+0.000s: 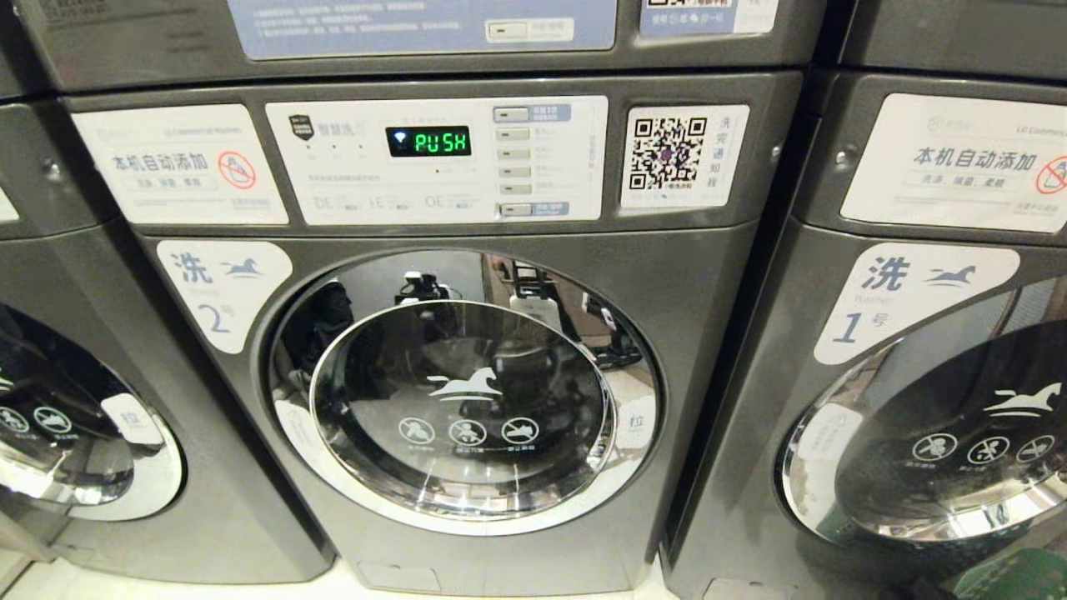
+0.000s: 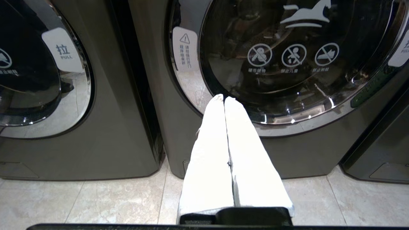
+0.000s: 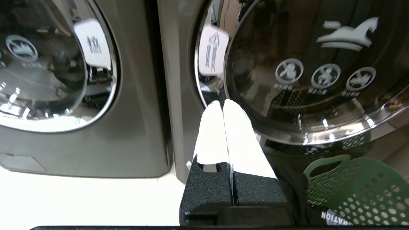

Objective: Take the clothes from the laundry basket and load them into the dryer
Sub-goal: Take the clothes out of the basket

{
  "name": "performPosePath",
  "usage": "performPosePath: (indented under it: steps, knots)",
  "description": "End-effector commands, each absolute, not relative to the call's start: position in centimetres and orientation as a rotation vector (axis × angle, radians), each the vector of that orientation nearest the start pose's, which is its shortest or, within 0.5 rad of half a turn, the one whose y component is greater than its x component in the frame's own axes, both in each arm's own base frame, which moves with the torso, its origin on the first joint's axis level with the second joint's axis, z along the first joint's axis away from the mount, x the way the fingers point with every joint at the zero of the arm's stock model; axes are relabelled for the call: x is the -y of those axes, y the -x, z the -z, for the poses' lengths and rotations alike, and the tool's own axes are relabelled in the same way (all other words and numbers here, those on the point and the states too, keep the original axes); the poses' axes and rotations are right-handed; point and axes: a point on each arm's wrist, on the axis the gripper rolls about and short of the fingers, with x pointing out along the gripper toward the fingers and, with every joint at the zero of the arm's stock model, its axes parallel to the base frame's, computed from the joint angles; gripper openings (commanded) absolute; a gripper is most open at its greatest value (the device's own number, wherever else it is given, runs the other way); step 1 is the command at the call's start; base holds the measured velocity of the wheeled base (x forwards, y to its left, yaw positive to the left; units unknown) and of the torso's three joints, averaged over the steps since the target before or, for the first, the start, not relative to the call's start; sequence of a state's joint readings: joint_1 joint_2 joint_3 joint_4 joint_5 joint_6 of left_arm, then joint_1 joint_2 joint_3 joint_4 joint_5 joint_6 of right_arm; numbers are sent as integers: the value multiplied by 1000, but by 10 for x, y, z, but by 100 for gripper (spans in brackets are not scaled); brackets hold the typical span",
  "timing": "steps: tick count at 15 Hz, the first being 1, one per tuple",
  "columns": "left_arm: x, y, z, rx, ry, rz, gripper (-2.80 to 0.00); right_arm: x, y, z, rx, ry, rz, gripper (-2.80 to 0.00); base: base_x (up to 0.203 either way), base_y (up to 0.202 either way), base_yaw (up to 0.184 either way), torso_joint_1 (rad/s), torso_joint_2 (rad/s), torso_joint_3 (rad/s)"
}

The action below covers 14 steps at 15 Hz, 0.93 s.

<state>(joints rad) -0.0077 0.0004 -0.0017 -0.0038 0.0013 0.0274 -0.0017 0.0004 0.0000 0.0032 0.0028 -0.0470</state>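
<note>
Laundry basket (image 3: 358,188): green plastic, perforated walls, cut-out handle slot at the rim. Sits on the floor right in front of machine 1 (image 1: 909,350), at about 5 o'clock in the right wrist view. Dark clothes (image 3: 292,191) hang over its near edge, with a bit of white lettering on the fabric. In the head view only a green corner (image 1: 1021,575) shows, at 5 o'clock.

Machine 2 (image 1: 467,333): dark grey front-loader, centre of the head view. Round glass door (image 1: 463,408) closed, chrome ring, white horse logo and three prohibition icons. Green display (image 1: 428,141) reads "PUSH". QR sticker (image 1: 683,155) at 3 o'clock of the display. A third machine (image 1: 83,400) sits at 9 o'clock.

Right end effector (image 3: 222,103): white fingers pressed together, nothing between them, pointing at the lower left edge of machine 1's door, apart from it.

Left end effector (image 2: 223,99): white fingers pressed together, empty, pointing at the lower left rim of machine 2's door.

View differences: head view alone shows control panels, display and number labels, no arms. Left wrist view shows beige floor tiles (image 2: 96,204) and the "PULL" tag (image 2: 62,49) on the neighbouring door. Basket contents visible in the right wrist view only.
</note>
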Motion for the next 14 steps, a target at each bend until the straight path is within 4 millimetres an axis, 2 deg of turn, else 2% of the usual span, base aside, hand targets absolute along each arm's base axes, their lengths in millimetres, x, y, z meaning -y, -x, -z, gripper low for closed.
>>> performPosePath:
  steps: [1, 4, 9, 13, 14]
  knots:
    - [0, 23, -76, 6, -28, 6, -280, 0, 23, -75, -1, 48, -2, -280, 0, 0, 0, -30, 437, 396]
    - [0, 23, -76, 6, -28, 6, -280, 0, 23, -75, -1, 48, -2, -280, 0, 0, 0, -5, 367, 361]
    - [0, 23, -76, 6, -23, 6, -280, 0, 23, -75, -1, 49, -5, -280, 0, 0, 0, 1, 57, 52]
    - [0, 23, -76, 6, -23, 7, -280, -1, 23, -75, 4, 149, -20, -280, 0, 0, 0, 3, 32, 28]
    - [0, 23, -76, 6, -21, 6, -280, 0, 25, -83, 27, 159, -11, -280, 0, 0, 0, 0, 0, 0]
